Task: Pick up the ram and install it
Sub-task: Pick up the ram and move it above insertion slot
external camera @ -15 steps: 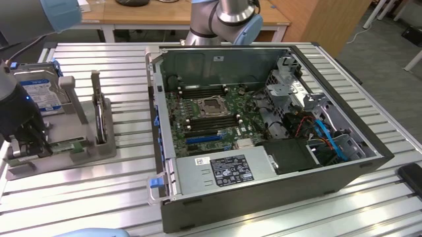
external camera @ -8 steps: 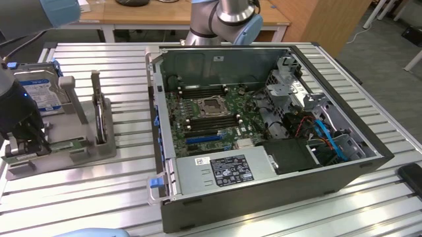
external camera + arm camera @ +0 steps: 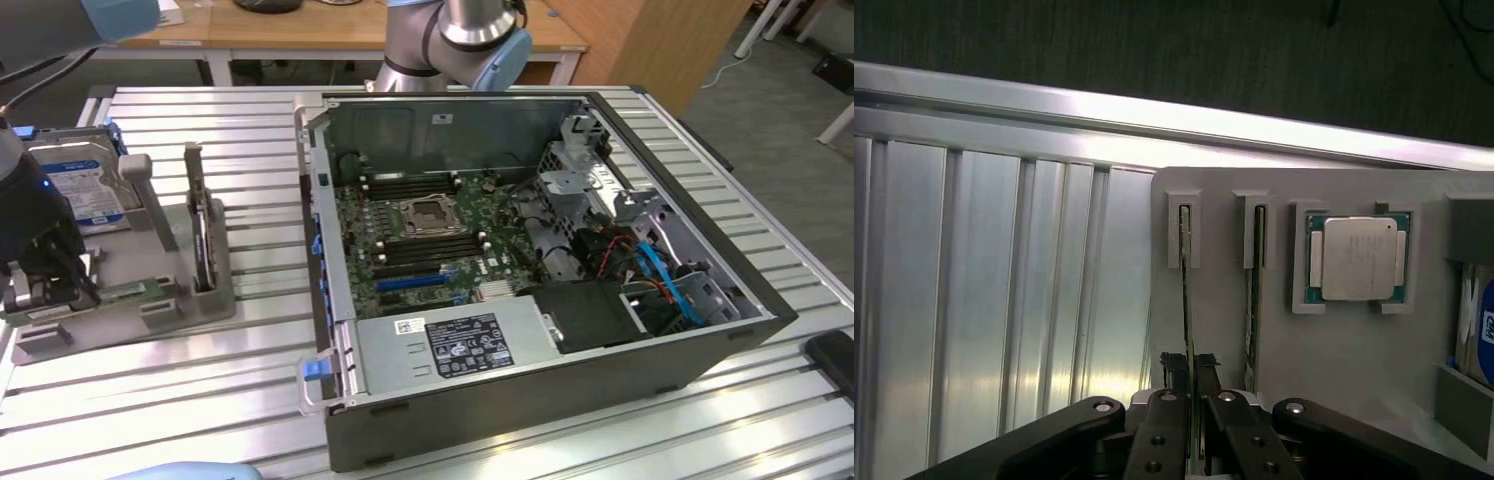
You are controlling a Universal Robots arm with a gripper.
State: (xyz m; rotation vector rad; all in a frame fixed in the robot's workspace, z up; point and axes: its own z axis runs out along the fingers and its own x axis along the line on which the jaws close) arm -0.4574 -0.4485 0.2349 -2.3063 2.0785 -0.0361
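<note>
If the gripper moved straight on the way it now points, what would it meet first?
The ram: its thin edge sits between the fingers of the gripper. Right behind it lies the grey holder, probably the next contact, though depth is hard to judge.

I work in what looks like a robotics lab or electronics workshop: a slatted aluminium bench [image 3: 200, 110] carries an open desktop computer case [image 3: 694, 300] with its motherboard [image 3: 414, 235] bared, and beside it a grey fixture [image 3: 1334, 360] racks loose parts, among them the ram [image 3: 1188, 300], a processor [image 3: 1359, 258] and a blue-labelled hard drive [image 3: 78, 185]. Behind the bench stand wooden desks [image 3: 334, 40] on a grey carpeted floor [image 3: 787, 130], office-style.
</note>
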